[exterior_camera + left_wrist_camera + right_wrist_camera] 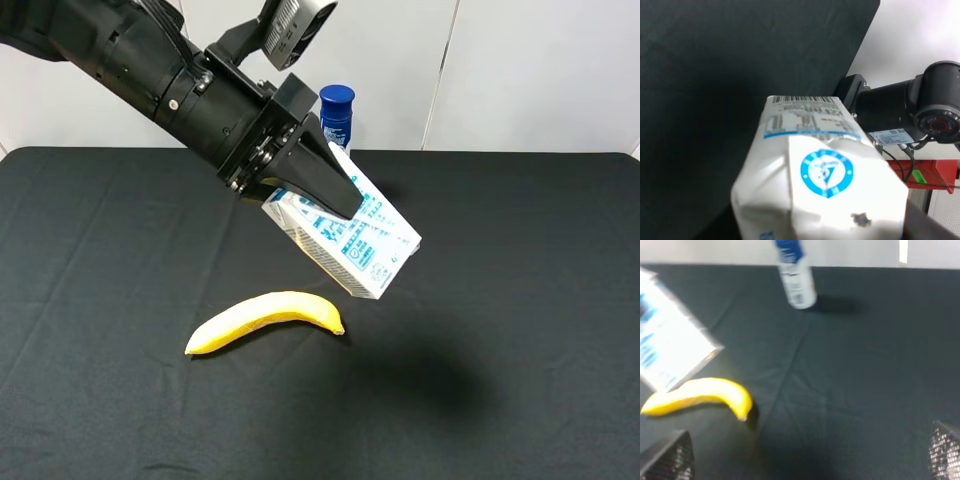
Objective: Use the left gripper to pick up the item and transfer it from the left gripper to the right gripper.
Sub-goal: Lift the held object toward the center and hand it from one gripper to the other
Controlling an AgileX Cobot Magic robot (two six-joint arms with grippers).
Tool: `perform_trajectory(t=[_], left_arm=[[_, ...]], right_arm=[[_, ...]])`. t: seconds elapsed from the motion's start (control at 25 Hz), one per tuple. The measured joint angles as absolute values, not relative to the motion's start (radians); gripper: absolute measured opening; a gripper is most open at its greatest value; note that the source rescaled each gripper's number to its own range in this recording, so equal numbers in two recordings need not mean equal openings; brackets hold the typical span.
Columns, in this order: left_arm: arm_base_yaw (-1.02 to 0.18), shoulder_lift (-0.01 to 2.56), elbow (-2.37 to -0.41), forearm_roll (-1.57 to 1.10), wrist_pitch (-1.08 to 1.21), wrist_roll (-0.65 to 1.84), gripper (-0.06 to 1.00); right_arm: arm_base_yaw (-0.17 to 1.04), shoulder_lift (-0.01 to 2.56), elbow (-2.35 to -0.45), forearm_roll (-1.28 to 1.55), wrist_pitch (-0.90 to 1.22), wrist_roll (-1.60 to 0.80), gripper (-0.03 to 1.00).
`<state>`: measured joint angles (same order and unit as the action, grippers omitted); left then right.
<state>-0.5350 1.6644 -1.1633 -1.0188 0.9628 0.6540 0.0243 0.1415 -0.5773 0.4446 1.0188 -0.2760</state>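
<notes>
My left gripper (335, 185) is shut on the item, a white carton (352, 238) with blue print. It holds the carton tilted in the air above the middle of the black table. The carton fills the left wrist view (820, 185), where the fingers are hidden. It also shows at the edge of the right wrist view (670, 347). My right gripper (807, 456) is open and empty, its two mesh-padded fingertips (667, 456) wide apart, high over the table and facing the carton. It is out of the exterior high view.
A yellow banana (265, 318) lies on the black cloth (520, 350) just below and left of the carton; it also shows in the right wrist view (700, 396). A blue-capped white spray can (337, 115) stands at the back edge (795, 275).
</notes>
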Motion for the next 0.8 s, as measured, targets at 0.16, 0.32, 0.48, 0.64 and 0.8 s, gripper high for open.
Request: perform_trajectory(t=[0.16, 0.32, 0.48, 0.64, 0.8], left_arm=[[-0.535, 1.664, -1.163, -1.019, 0.957, 0.654, 0.00], [-0.535, 1.664, -1.163, -1.019, 0.934, 0.654, 0.00], [-0.535, 1.664, -1.163, -1.041, 0.921, 0.654, 0.00], [-0.535, 1.664, -1.163, -1.090, 0.890, 0.654, 0.00], [-0.535, 1.664, -1.163, -1.119, 0.862, 0.654, 0.00]], right_arm=[[0.162, 0.202, -0.605, 0.407, 1.008, -0.320, 1.00], [0.301, 0.291, -0.639, 0.355, 0.994, -0.324, 1.00], [0.418, 0.397, -0.684, 0.296, 0.956, -0.326, 1.00], [0.552, 0.556, -0.729, 0.234, 0.903, -0.329, 1.00], [0.640, 0.689, -0.768, 0.168, 0.846, -0.331, 1.00]])
